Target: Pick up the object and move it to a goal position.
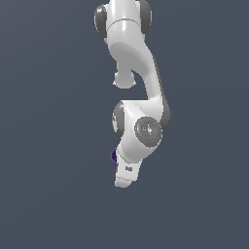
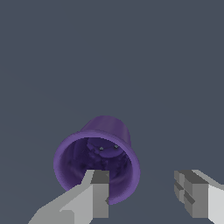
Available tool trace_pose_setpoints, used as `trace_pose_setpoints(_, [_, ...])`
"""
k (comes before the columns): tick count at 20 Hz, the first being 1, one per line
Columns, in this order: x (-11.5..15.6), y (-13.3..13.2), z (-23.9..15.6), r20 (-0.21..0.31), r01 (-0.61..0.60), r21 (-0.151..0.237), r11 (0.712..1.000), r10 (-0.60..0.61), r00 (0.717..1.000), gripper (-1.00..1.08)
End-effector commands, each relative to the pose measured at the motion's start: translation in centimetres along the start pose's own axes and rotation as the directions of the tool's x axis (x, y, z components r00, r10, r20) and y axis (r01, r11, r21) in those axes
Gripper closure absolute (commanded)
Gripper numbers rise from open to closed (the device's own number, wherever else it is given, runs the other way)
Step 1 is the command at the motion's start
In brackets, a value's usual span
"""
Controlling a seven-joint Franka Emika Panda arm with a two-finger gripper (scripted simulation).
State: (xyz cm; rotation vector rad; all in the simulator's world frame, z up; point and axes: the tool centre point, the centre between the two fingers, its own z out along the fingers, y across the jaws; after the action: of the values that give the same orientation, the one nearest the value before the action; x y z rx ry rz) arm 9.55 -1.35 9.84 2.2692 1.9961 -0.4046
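End effector (image 2: 142, 197) of white and grey metal, mounted on white Franka arm (image 1: 133, 73), seen with jaws spread wide apart and nothing clamped between them. Small dark purple cup-shaped cylinder (image 2: 97, 159) found lying tilted in the wrist view, hollow mouth turned toward the camera, dark inside with two tiny pale specks at the bottom. One grey finger (image 2: 98, 194) shown across the lower rim of that purple cup, overlapping the mouth; whether touching the rim or merely in front of it, impossible to tell. Other finger (image 2: 192, 192) kept well apart from the cup, on the far side of the gap, with only plain slate-grey bench surface (image 2: 109, 52) between. Cup therefore placed off to one side of the open gap, not centred within it.

In the exterior view, only a thin sliver of the same purple cup (image 1: 114, 155) visible, peeking out just beside the wrist housing on the exterior view's left, right above the white end effector (image 1: 125, 177). Rest of cup hidden behind the arm. Arm seen bent downward, with dark grey joint caps (image 1: 147, 130) facing the camera, against plain slate-grey ground (image 1: 48, 146).
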Motion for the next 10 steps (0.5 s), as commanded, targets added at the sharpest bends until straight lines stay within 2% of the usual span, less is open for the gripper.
trace_pose_setpoints(1, [0.0,0.0,0.0,0.000,0.000,0.000,1.000,0.000,1.000,-0.20])
trace_pose_setpoints(10, [0.0,0.0,2.6,0.001,0.004,0.000,1.000,-0.004,1.000,-0.20])
